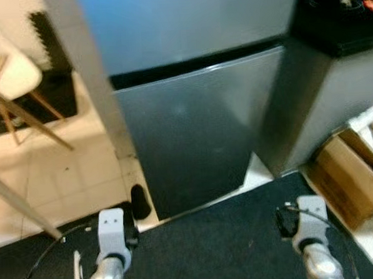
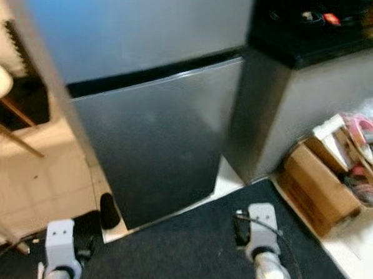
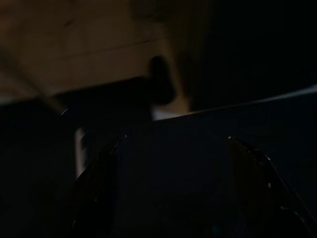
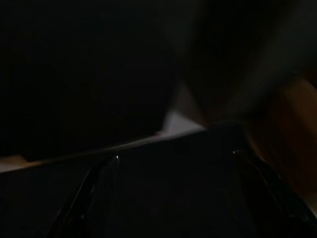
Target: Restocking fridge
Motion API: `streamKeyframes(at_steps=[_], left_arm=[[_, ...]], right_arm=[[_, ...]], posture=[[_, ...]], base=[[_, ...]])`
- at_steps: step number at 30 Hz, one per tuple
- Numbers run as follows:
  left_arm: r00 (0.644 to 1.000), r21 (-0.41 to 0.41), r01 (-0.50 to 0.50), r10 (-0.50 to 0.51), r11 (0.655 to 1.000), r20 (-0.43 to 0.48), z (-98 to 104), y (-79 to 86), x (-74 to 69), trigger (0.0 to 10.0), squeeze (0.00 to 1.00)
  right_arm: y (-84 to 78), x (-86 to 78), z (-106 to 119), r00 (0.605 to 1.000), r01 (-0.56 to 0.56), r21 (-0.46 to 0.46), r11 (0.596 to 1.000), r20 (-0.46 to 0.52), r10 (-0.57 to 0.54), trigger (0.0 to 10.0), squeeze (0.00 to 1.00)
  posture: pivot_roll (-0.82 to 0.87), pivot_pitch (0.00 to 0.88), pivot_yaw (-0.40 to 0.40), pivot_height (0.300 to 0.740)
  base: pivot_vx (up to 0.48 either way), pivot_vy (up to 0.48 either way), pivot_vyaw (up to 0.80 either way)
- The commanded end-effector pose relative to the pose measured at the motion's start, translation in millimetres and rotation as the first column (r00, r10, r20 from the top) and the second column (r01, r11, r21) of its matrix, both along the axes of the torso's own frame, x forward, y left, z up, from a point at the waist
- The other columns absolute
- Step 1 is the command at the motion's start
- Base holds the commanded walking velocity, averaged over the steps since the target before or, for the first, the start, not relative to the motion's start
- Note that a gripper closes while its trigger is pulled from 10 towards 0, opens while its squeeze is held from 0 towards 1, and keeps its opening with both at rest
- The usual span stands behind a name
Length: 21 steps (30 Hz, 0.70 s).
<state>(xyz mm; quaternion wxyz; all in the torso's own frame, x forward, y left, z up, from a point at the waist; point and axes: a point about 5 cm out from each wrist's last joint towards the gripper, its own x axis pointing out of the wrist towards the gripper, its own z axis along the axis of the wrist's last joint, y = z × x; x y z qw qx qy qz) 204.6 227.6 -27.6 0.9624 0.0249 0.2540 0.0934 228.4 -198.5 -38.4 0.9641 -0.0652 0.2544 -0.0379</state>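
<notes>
Both doors of the tall grey steel fridge (image 1: 197, 114) stand closed ahead, the left hand (image 3: 173, 163) and right hand (image 4: 173, 173) hang spread and empty, and the open brown cardboard box (image 2: 320, 182) of goods sits beside it, fitting either restocking pending or completed.

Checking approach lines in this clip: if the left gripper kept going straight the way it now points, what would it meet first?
Probably the dark mat, since the left gripper angles down at the floor with its fingers apart. Beyond the mat's edge stand the fridge and a small black object at its corner. Depth is unclear.
</notes>
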Motion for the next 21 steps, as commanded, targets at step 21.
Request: streamKeyframes(at_steps=[21], left_arm=[[1.000, 0.000, 0.014, -0.014, 1.000, -0.019, -2.6, -3.0, -1.5, 10.0, 0.00]], right_arm=[[-3.8, -2.8, -1.8, 1.000, 0.005, -0.011, 1.000, -0.013, -0.005, 10.0, 0.00]], posture=[[0.03, 0.041, -0.033, 0.740]], base=[[0.000, 0.000, 0.80]])
